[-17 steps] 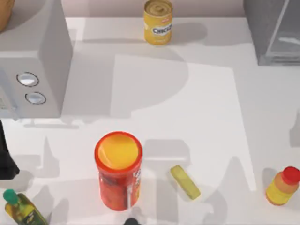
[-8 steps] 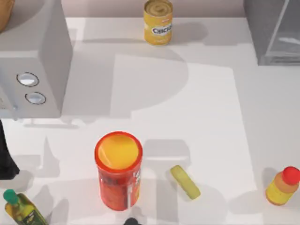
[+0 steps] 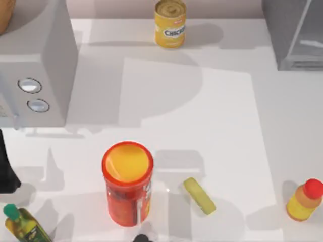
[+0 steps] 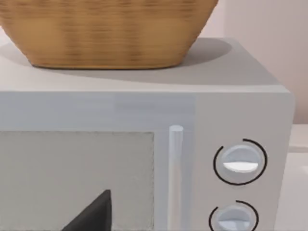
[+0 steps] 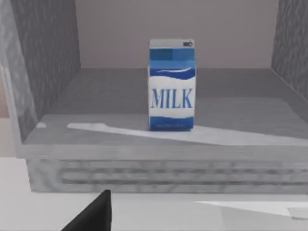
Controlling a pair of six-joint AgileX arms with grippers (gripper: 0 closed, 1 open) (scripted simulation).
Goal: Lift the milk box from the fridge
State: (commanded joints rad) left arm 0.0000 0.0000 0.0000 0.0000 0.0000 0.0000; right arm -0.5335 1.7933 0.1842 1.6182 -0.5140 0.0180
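The task is at its start, judging from how things lie. In the right wrist view the milk box [image 5: 172, 84] stands upright on the floor of the open fridge [image 5: 57, 86], near the middle of the compartment and well apart from both side walls, untouched. One dark fingertip of the right gripper shows at the lower left of that frame, short of the fridge's front lip; whether its fingers are apart or together cannot be told. The reach into the compartment, the grasp and the lift all look to be still ahead.

Across the top view from left to right: at the left edge a dark part of the left arm [image 3: 6, 169] sits just below the microwave [image 3: 38, 63], which fills the upper left with its two round dials facing down the frame. The left wrist view faces that microwave's door, handle and dials, with a woven basket [image 4: 103, 31] resting on its top; whether the left gripper is open or closed cannot be told either. A green-capped bottle [image 3: 22, 224] lies at the lower left corner. A tall red canister [image 3: 127, 182] with a yellow lid stands at lower centre, a small yellow-green bar [image 3: 199, 195] just to its right. The yellow can [image 3: 170, 23] stands at upper centre. A yellow bottle with a red cap [image 3: 304, 200] is at lower right, and the fridge's corner occupies the upper right. The white table [image 3: 202, 116] is bare through its middle, and a plain pale wall runs behind it.
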